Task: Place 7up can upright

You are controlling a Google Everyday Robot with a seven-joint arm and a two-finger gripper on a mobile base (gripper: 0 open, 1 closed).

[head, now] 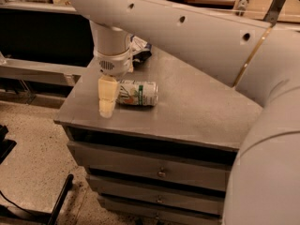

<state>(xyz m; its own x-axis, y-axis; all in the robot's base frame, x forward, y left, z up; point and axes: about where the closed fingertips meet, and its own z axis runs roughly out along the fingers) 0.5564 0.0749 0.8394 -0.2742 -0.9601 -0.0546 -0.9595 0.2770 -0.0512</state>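
On top of a grey drawer cabinet [197,107], the 7up can [138,93] lies on its side near the front left corner. Its length runs left to right and its white and green print faces up. A large white robot arm [187,27] sweeps in from the right and bends down to the gripper [108,100], a cream-coloured piece hanging point-down at the can's left end. It is either just beside the can or touching it; which one cannot be told. This angle also does not show whether the gripper is open or closed, since it appears as one pale block. It seems to hold nothing. Behind the wrist, toward the back of the cabinet, lies a crumpled dark blue-and-white snack bag [142,48], apart from the can.

The step in hand looks like the approach for a grasp, as the can is not yet lifted or turned. The next move probably calls for closing on the can's body, lifting it clear and turning it so a flat end faces down. It would then be set on bare cabinet top, away from the front edge.
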